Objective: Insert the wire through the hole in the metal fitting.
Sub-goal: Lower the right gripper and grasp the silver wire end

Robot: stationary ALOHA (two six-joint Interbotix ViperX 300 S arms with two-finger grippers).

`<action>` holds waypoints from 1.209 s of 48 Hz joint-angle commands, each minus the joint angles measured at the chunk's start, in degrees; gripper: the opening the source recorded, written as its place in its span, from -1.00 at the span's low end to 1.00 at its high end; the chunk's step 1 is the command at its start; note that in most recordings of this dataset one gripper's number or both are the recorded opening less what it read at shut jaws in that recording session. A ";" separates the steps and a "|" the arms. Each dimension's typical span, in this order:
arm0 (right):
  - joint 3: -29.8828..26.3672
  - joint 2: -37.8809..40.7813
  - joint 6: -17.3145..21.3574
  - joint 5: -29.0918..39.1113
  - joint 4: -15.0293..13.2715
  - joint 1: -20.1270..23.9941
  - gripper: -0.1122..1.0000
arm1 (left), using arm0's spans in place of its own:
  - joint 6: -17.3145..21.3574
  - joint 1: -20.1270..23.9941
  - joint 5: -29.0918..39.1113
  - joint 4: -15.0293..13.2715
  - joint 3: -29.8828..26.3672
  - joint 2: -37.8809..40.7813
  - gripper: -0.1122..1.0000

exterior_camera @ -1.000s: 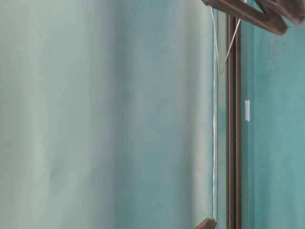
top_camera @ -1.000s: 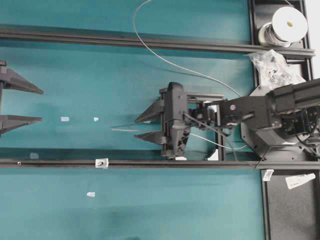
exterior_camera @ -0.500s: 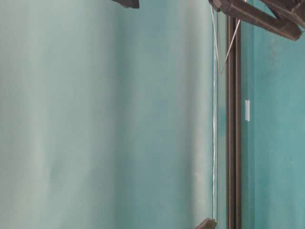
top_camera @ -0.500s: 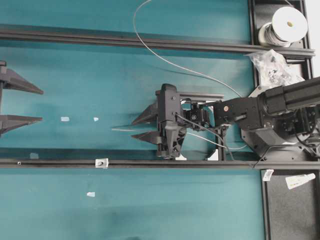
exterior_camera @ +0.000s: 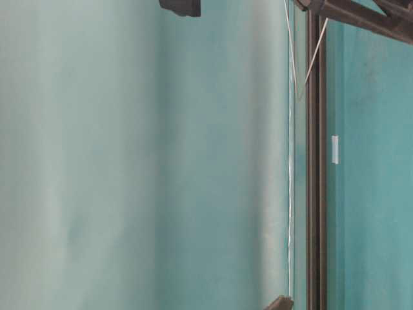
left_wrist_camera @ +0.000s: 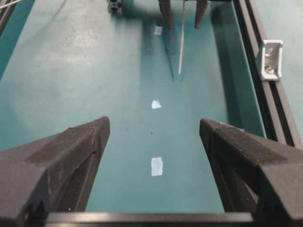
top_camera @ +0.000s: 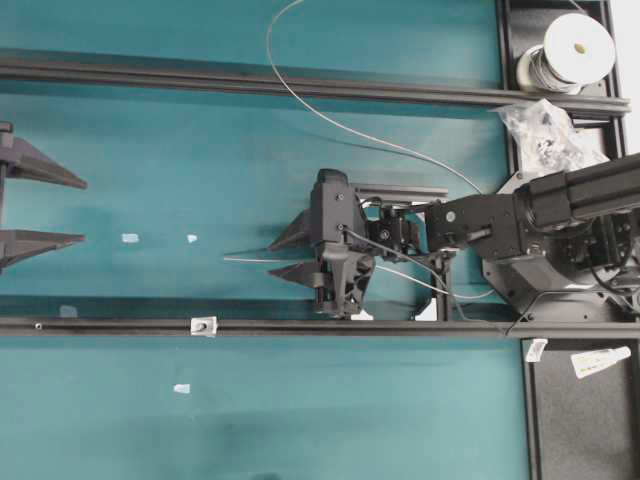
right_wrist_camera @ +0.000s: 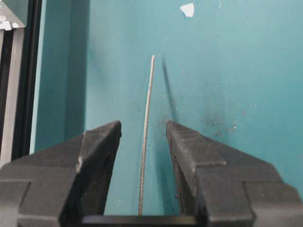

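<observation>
Closure should be centred, since the right gripper [right_wrist_camera: 144,137] has its fingers half open with the wire [right_wrist_camera: 147,118] between them, ungripped, the metal fitting [top_camera: 203,326] at lower left on the rail, while the left gripper [left_wrist_camera: 154,137] gapes empty.

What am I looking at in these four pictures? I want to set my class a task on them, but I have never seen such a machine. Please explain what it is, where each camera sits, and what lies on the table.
These show two robot arms over a teal table. One picture looks down from above, one looks along the table from low down, and one camera rides on each arm's wrist.

From above, the left gripper waits at the left edge with its jaws wide open and empty. The right gripper reaches in from the right.

A thin wire runs from a spool at the top right, and its straight free end lies in the gap between the right gripper's fingers. They do not pinch it.

A small metal fitting sits on the black rail. White tape scraps dot the table.
</observation>
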 commanded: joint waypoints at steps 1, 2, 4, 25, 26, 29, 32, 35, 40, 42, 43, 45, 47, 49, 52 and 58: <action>-0.62 -0.53 0.18 -0.18 0.18 0.09 0.00 | -0.18 -0.18 -0.26 0.18 -0.88 -0.35 0.78; -0.70 -0.53 0.18 -0.18 0.18 0.09 -0.01 | -0.18 -0.18 -0.26 0.18 -0.88 -0.35 0.78; -0.62 -0.53 0.18 -0.18 0.09 0.09 -0.04 | -0.18 -0.18 -0.26 0.18 -0.79 -0.35 0.78; -1.67 0.62 -0.09 0.26 -0.09 0.09 -0.81 | -0.26 -0.18 0.70 0.18 -1.05 -0.35 0.78; -1.67 0.62 -0.09 0.26 -0.26 0.09 -0.82 | -0.26 -0.18 0.70 0.18 -1.05 -0.35 0.78; -1.67 0.62 -0.09 0.26 -0.26 0.09 -0.82 | -0.26 -0.18 0.88 0.09 -1.05 -0.35 0.78; -1.67 0.62 -0.09 0.26 -0.26 0.09 -0.82 | -0.26 -0.18 0.97 0.18 -1.05 -0.35 0.78; -1.67 0.62 -0.09 0.18 -0.26 0.09 -0.82 | -0.26 -0.18 1.05 0.18 -1.05 -0.35 0.78; -1.67 0.62 -0.26 0.18 -0.35 0.09 -0.82 | -0.26 -0.18 1.05 0.18 -1.05 -0.35 0.78; -1.76 0.62 -0.35 0.26 -0.35 0.09 -0.82 | -0.26 -0.18 1.05 0.18 -1.05 -0.35 0.78; -1.76 0.62 -0.35 0.18 -0.35 0.09 -0.81 | -0.26 -0.18 1.05 0.18 -1.05 -0.44 0.78; -1.85 0.62 -0.62 0.00 -0.35 0.09 -0.82 | -0.26 -0.18 1.05 0.18 -1.05 -0.35 0.78; -1.93 0.53 -0.79 0.00 -0.35 0.09 -0.82 | -0.26 -0.18 1.05 0.18 -1.05 -0.44 0.78; -2.02 0.35 -0.97 0.09 -0.35 0.18 -0.82 | -0.26 -0.18 1.05 0.18 -1.05 -0.44 0.77; -2.11 0.00 -1.49 0.18 -0.44 0.09 -0.81 | -0.26 -0.18 1.05 0.18 -1.05 -0.35 0.77; -2.29 -2.02 -3.08 0.26 -0.35 0.09 -0.82 | -0.26 -0.18 1.05 0.18 -1.05 -0.44 0.77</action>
